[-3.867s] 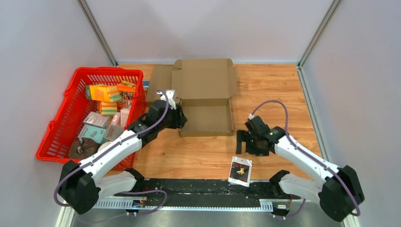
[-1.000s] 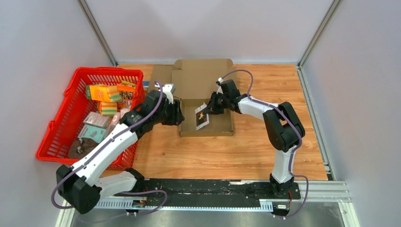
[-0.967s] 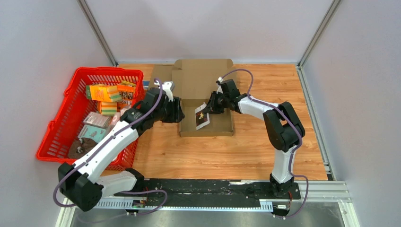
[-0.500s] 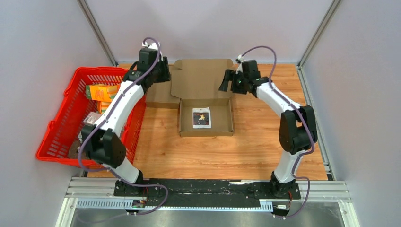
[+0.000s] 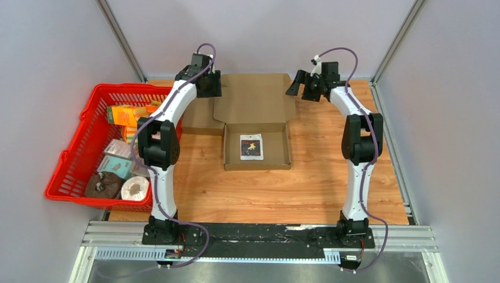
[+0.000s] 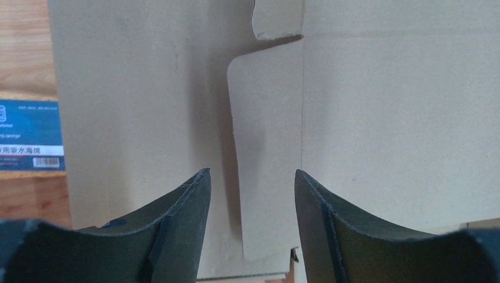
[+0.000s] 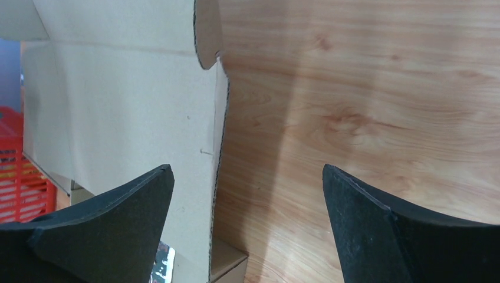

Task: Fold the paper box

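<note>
Two arms reach to the far end of the table, one at each back corner of the paper box. Its tray sits at centre with a packet inside, and its lid lies flat beyond.

Your left gripper hangs over the lid's left side flap, jaws parted and holding nothing. Your right gripper straddles the lid's right edge, jaws wide and empty.

The lid's long axis runs left to right with its hinge on the near side, so closing it likely means lifting the far edge toward you. Both arms look equally near.
</note>
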